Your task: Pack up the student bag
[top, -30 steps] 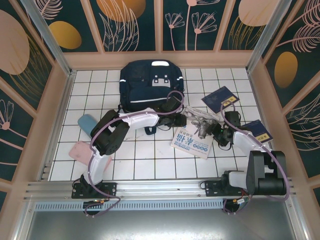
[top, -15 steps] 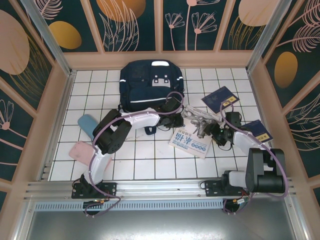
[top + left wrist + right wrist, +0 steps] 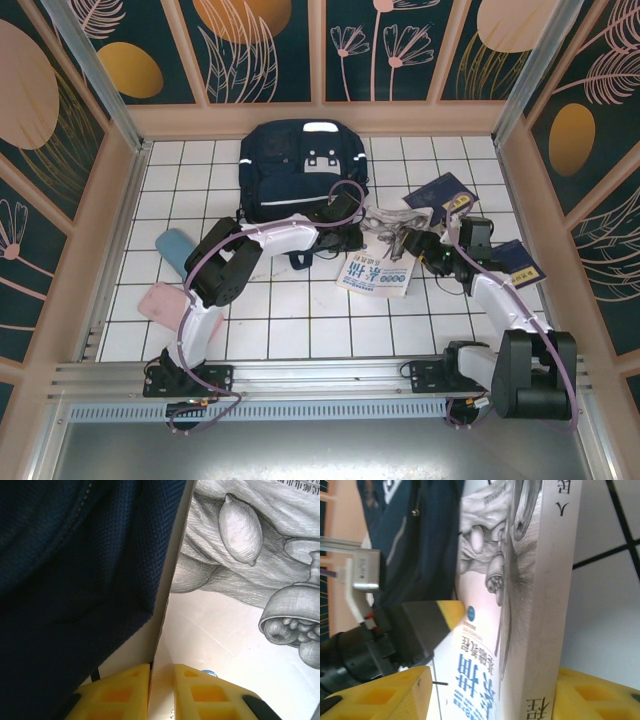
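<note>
**Drawing book lined up at the bag's near edge**

At the far centre of the white tiled table (image 3: 300,320): the large navy-blue fabric backpack (image 3: 300,165), lying flat. Parked at its near right edge, the left end effector (image 3: 345,238), yellow fingers (image 3: 120,687) drawn almost together with a thin slit between. Cannot tell whether fabric is pinched, though likely placed to keep the mouth lifted. Just right, a white softcover book with a grey pencil still life and blue lettering (image 3: 378,268), edge beside the navy cloth, between the part-open fingers of the right end effector (image 3: 485,695), apparently for sliding in edge-first. Farther right, a small dark-blue book (image 3: 440,195). Off left, a light-blue pouch (image 3: 175,248) and a pink pouch (image 3: 160,300), probably waiting.
</note>
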You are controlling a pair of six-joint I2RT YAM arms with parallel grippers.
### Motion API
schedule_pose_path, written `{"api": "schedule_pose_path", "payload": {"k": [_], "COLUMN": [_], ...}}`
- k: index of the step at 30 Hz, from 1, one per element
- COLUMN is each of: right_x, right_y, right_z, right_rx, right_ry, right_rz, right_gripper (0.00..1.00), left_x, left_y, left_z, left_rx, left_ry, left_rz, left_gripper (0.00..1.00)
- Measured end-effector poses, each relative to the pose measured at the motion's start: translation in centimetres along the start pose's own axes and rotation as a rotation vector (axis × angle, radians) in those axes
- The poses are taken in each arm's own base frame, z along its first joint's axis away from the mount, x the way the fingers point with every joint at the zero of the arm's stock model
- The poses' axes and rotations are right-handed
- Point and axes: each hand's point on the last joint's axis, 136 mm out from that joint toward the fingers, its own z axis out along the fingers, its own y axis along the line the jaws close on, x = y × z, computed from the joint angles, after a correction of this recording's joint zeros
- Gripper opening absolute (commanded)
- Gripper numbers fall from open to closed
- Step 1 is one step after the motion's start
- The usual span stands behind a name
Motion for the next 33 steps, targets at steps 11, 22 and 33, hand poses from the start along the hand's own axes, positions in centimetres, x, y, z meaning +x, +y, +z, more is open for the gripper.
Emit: {"api": "schedule_pose_path", "payload": {"k": [11,22,33], "right_x": [2.1,-1.3,-7.9], "right_y": [-1.4,0.0,10.2], "right_z": [2.2,0.8,-1.7], "right_rx": [0.042,0.151,-0.083], "right_ry": [0.101,-0.009,-0.113], "right_rz": [0.095,0.034,-0.154], "right_gripper": [0.37,0.04,0.03], "left_x": [0.0,-1.7,-12.4], "left_y": [-0.1,-3.2,-4.0], "left_z": [0.1,-1.4,-13.5], "left_rx": [0.006,0.072,0.239], "left_ry": [0.000,-0.011,-0.273], "left_rz": [0.001,0.034,-0.027], "left_gripper": [0.18,0.47,0.98]}}
